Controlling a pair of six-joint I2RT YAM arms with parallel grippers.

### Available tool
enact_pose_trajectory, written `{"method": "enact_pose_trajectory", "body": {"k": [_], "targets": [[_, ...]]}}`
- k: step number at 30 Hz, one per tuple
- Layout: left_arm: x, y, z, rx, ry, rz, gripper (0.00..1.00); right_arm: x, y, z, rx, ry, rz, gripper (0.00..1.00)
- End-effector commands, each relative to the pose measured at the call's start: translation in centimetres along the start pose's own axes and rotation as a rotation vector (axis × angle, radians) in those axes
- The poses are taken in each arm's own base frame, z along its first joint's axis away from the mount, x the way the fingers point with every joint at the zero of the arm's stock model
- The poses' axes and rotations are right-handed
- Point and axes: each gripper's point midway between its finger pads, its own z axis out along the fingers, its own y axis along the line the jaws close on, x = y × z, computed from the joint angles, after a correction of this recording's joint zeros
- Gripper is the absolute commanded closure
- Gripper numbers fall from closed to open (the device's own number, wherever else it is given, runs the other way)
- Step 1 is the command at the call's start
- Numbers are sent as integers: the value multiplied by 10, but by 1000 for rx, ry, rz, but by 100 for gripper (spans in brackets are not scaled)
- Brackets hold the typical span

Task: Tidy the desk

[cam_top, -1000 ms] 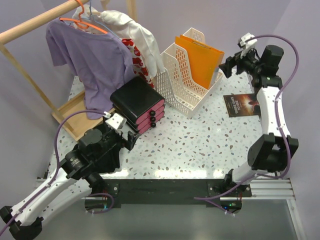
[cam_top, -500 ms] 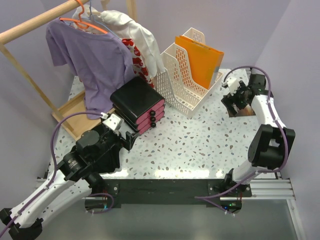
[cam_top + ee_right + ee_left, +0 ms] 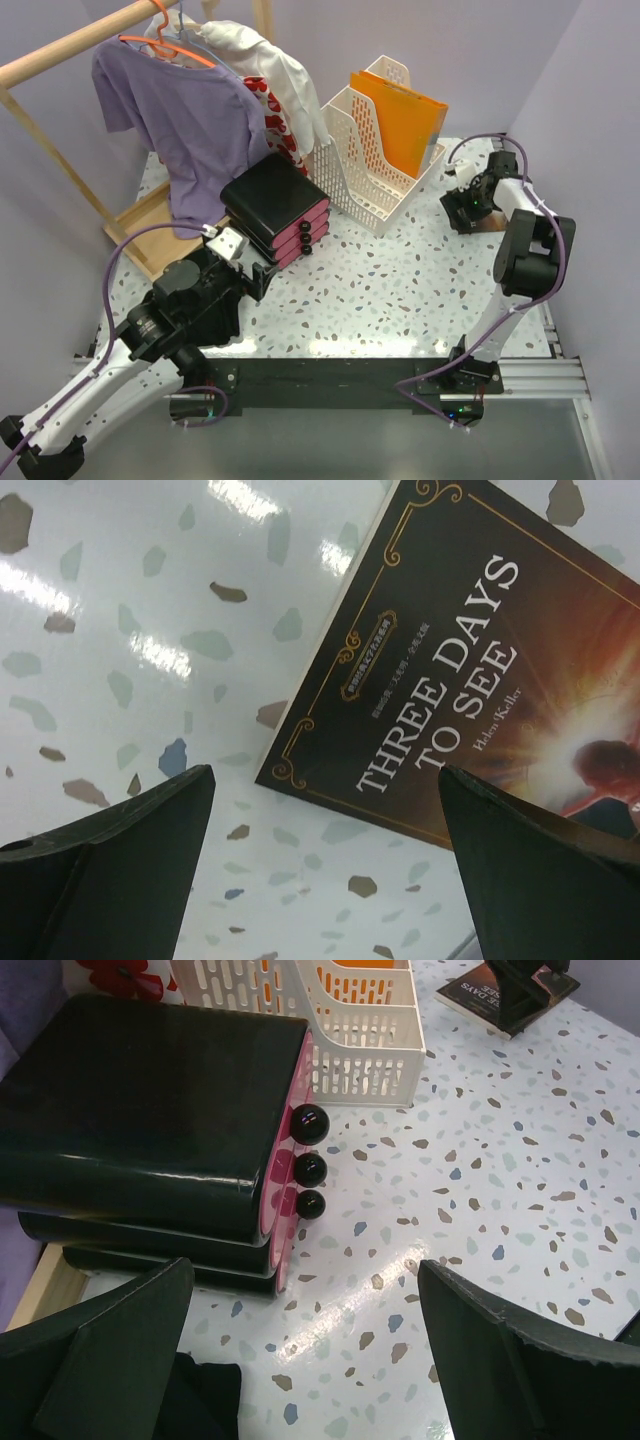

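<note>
My right hand [image 3: 325, 770] wide over diagonal book [image 3: 470, 680]; left hand [image 3: 305, 1263] wide facing drawer unit [image 3: 140, 1120]; file rack [image 3: 375, 160] between, on counter [image 3: 400, 290].

You see the book [image 3: 470, 670] run off the right edge of the right wrist view (its lower right corner lost too), and from above the right claw [image 3: 463, 209] covers most of it, right of frame.

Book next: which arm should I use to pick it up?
Right. The right end effector hovers open over the book corner; the left end effector sits across the desk by the black drawer unit.
</note>
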Motion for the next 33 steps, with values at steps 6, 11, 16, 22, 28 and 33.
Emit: {"method": "enact_pose_trajectory", "body": {"k": [6,11,16,22,28,33], "targets": [[-10,1,1,-4,-32,4,0,-27,-18,29,185,-31,119,1],[-10,1,1,-1,-30,5,0,-20,-22,39,217,-8,144,11],[-10,1,1,-1,-32,3,0,-5,-15,53,186,42,140,34],[-11,0,0,2,-33,4,0,12,-4,63,138,102,128,64],[-12,-1,-1,7,-39,4,0,27,15,64,73,127,97,94],[-13,-1,-1,10,-43,2,0,34,31,48,42,106,70,100]]}}
